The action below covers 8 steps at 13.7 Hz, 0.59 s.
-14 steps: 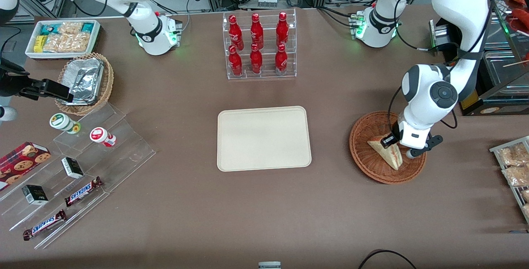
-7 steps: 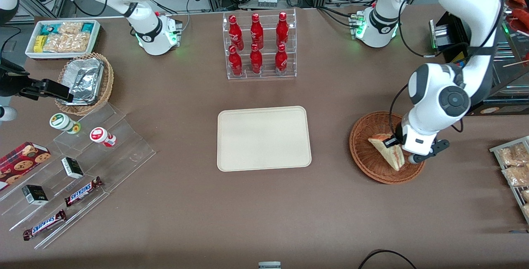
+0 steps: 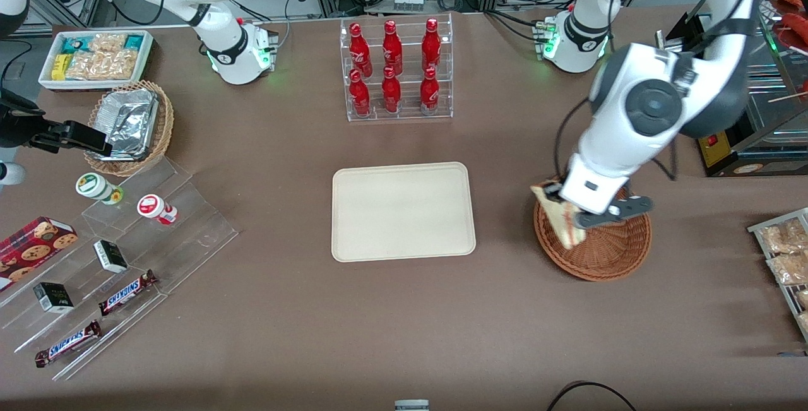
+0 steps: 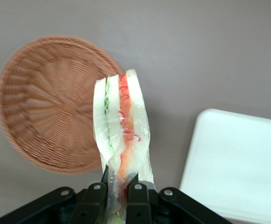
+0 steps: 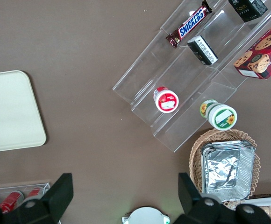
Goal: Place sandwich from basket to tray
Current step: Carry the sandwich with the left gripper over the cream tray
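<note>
The sandwich (image 4: 121, 126) is held clear of the basket (image 3: 600, 250), raised above the basket's rim on the side toward the tray (image 3: 403, 211). In the left wrist view it is gripped at one end by the gripper (image 4: 116, 198), whose two black fingers (image 4: 94, 198) are closed against its faces, and its long axis runs straight out from the fingers, with the free end pointing away from them. The layered edge is turned toward that camera, so pale bread, green filling and red-orange filling are seen as stripes along its length, and a clear wrap can be made out over it. In the front view the wedge is seen tilted, its upper corner over the rim and its lower tip hanging above the woven floor. The basket's bowl holds nothing else. The tray lies flat on the brown table (image 3: 404, 322), apart from the basket, and a bare strip of table is seen between them. A clear rack of red bottles (image 3: 391, 70) stands farther from the front camera than the tray. Toward the parked arm's end of the table are seen a clear stepped display (image 3: 126, 259) with chocolate bars and small jars, a tan wicker basket of foil containers (image 3: 129, 127) and a white bin of snacks (image 3: 95, 57).
</note>
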{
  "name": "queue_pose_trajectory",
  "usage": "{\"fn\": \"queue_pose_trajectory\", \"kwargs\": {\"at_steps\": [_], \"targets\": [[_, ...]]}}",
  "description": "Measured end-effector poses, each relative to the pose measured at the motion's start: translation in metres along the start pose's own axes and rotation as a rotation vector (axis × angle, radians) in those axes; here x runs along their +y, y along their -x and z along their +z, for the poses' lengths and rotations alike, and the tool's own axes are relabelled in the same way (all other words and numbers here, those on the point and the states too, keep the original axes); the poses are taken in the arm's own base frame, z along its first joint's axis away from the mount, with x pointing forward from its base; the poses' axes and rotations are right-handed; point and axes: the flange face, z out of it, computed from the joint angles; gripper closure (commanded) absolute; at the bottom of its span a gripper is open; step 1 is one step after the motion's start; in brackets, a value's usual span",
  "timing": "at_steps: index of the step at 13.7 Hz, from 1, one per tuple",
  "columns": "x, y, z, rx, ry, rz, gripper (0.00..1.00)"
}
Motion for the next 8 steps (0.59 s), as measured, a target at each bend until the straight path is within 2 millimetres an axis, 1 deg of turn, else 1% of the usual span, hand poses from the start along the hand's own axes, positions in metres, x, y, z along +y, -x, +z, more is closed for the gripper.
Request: {"fn": "queue_pose_trajectory", "kwargs": {"at_steps": [3,5,7,8], "targets": [[0.058,0.033,0.004,-0.012,0.019,0.067,1.00],[0.103,0.057,0.009,-0.010,0.023,0.117,1.00],[0.148,0.080,0.025,-0.003,0.007,0.177,1.00],[0.170,0.090,0.038,-0.001,-0.005,0.198,1.00]]}}
